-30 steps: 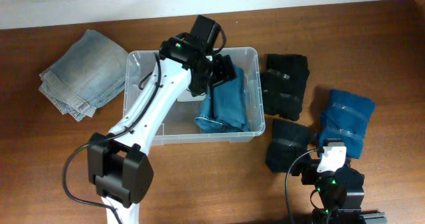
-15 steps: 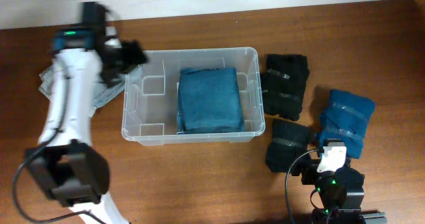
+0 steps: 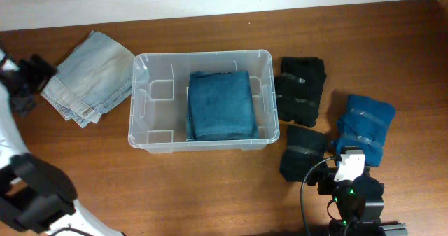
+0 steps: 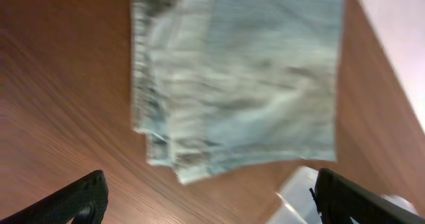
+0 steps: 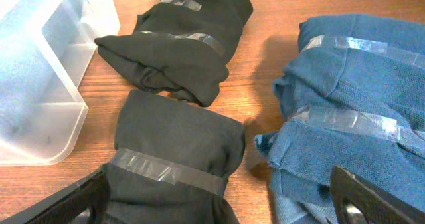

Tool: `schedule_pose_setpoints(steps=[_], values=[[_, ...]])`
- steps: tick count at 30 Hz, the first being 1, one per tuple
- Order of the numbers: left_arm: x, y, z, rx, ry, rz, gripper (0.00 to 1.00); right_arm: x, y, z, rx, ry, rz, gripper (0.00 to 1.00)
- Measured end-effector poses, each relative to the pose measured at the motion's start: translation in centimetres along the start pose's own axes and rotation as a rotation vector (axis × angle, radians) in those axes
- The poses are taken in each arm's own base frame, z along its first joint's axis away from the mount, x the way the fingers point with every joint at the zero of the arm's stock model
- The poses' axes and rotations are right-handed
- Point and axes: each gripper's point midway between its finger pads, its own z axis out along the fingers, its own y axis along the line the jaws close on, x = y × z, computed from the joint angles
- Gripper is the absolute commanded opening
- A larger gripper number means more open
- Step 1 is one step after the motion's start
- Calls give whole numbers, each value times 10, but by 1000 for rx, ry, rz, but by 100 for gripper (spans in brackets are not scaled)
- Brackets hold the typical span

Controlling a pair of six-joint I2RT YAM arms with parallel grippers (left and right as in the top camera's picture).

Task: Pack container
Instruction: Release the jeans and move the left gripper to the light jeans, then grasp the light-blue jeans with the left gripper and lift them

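Note:
The clear plastic container point(image 3: 138, 117) stands mid-table with a folded blue cloth point(image 3: 221, 105) lying flat in its right half. My left gripper point(image 3: 26, 82) is at the far left table edge, open and empty, left of folded light denim jeans point(image 3: 91, 75). The left wrist view shows the jeans point(image 4: 246, 78) ahead of the open jaws point(image 4: 209, 201) and a container corner point(image 4: 302, 197). My right gripper point(image 5: 219, 204) is open and empty near the front right, above a taped black bundle point(image 5: 176, 151).
A second taped black bundle point(image 3: 301, 89) lies right of the container, and it shows in the right wrist view point(image 5: 186, 44). A taped blue bundle point(image 3: 365, 124) lies at the far right. The container corner point(image 5: 40, 84) sits left of the right gripper.
My left arm let go of the blue cloth, now flat in the container, and swung left past the jeans to the table's left edge. The right arm has not moved.

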Motion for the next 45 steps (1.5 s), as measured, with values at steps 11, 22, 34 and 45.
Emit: schedule_pose_setpoints(steps=[11, 22, 34, 45], values=[[26, 75, 116, 158, 291, -29, 99, 0, 0, 0, 0, 0, 0, 99], [19, 34, 136, 345, 251, 120, 99, 0, 0, 0, 0, 0, 0, 98], [45, -1, 166, 377, 317, 185, 4, 0, 0, 0, 0, 0, 0, 98], [53, 5, 158, 386, 366, 157, 0, 0, 0, 0, 0, 0, 0, 98]])
